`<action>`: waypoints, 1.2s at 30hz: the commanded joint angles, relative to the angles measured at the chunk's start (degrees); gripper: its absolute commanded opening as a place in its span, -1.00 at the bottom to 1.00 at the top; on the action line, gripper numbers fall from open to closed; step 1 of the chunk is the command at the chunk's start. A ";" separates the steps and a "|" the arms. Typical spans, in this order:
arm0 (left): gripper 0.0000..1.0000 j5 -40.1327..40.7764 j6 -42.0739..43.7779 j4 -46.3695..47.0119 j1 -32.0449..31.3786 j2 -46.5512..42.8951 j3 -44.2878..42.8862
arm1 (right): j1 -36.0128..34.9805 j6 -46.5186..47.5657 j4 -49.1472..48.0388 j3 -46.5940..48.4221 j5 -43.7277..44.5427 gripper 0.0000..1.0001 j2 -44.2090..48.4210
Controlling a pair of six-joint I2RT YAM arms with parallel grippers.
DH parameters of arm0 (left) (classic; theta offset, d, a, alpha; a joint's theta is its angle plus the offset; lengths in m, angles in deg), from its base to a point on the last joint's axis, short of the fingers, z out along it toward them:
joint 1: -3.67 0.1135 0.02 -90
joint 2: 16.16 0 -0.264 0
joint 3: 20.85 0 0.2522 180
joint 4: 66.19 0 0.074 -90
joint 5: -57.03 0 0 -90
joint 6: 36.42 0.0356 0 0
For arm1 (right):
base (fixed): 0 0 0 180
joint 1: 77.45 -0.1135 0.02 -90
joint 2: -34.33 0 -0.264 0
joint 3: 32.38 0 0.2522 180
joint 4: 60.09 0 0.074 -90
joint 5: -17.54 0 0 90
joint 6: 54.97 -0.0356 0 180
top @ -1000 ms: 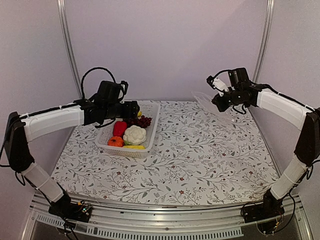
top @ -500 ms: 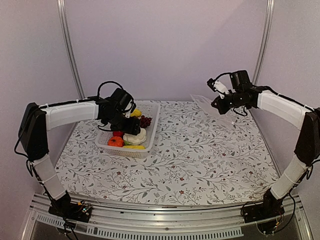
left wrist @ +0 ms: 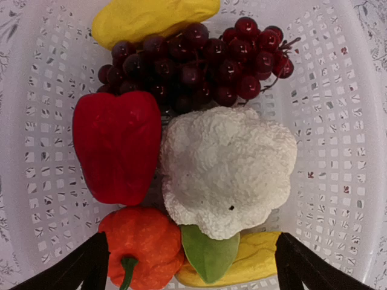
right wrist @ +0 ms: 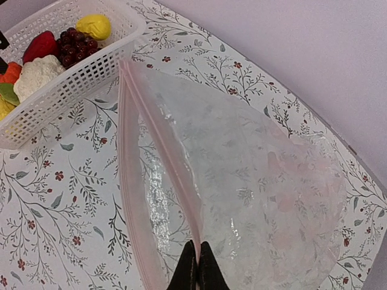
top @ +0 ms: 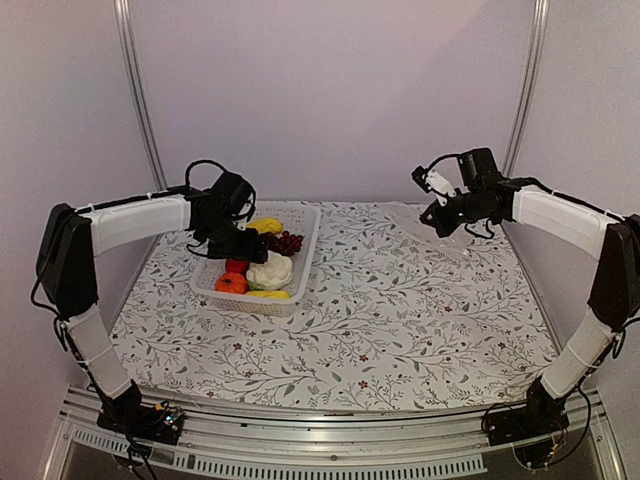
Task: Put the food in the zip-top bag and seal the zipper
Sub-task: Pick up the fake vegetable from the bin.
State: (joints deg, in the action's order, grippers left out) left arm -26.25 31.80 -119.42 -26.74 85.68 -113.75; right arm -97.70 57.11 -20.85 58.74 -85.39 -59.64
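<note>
While the left gripper [left wrist: 192,269] hangs over the white basket [top: 306,255] at the far left of the table [top: 400,320], its fingers are spread wide and empty, straddling the pile as if to come down on one piece. All the food lies in the basket: a red pepper [left wrist: 115,145] on the left, an orange pepper [left wrist: 142,241] near it, a cauliflower [left wrist: 227,169] in the middle, grapes [left wrist: 199,66] and a lemon [left wrist: 151,18] at the far side, and corn [left wrist: 260,260] tucked under the cauliflower. Nothing is bagged yet. Further right, at the far right of the table, the right gripper [right wrist: 196,266] has its fingers pressed together, pinching one lip of the clear bag [right wrist: 254,181] by the zipper [right wrist: 163,157]. That lifted lip probably keeps the mouth gaping toward the basket, ready for filling.
</note>
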 commanded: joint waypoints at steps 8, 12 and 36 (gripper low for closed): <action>0.70 7.21 -1.63 2.02 3.94 7.33 -7.50 | -0.09 0.45 -0.52 -1.51 -1.18 -1.00 0.45; 0.74 9.70 -0.20 0.79 3.94 11.26 -10.41 | -0.06 0.46 -0.51 -1.60 -1.32 -1.00 0.22; 0.66 15.48 0.91 -2.20 4.28 21.02 -16.76 | -0.10 0.15 -0.49 -2.20 -2.31 -1.00 -0.51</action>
State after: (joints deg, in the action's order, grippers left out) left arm -11.24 32.19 -121.01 -22.83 105.51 -129.50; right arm -97.70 57.11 -21.05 57.43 -86.75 -59.64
